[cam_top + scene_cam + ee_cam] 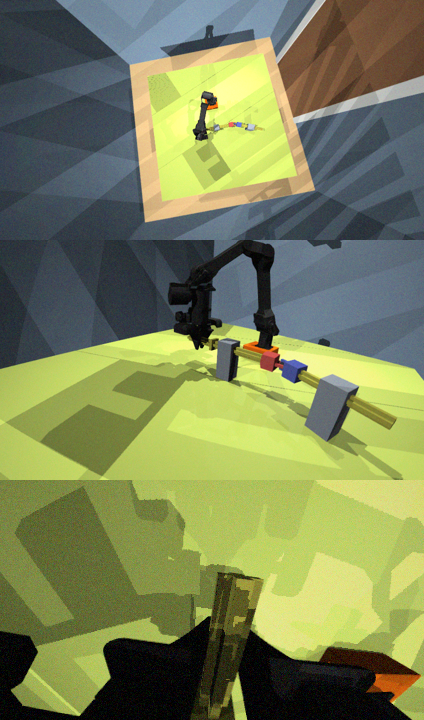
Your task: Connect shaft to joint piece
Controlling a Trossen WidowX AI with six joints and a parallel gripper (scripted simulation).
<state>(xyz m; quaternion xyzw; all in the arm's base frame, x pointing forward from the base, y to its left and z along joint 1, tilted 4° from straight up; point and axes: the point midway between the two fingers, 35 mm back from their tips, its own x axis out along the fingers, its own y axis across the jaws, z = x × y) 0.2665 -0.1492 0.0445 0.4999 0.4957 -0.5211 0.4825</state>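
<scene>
My gripper (200, 343) is shut on the rear end of the yellow second shaft (224, 126) (248, 353) (235, 605). This shaft runs through its grey block (216, 128) (226, 361) to the red joint piece (231, 124) (268, 361). Its front tip is hidden at the red piece's opening side; how deep it sits cannot be seen. A collar (211, 344) on the shaft stands close to the block's near side. The red piece is hinged to a blue piece (238, 124) (293, 370), on the end of the fixed shaft (259, 128) (371, 412) in the other grey block (250, 126) (330, 409).
The arm's orange base (212, 106) (249, 346) stands behind the shafts in the exterior view. The arm reaches over from it to the second shaft's rear end. The yellow-green table top (252, 160) has a tan border (138, 142) and patterned shadows.
</scene>
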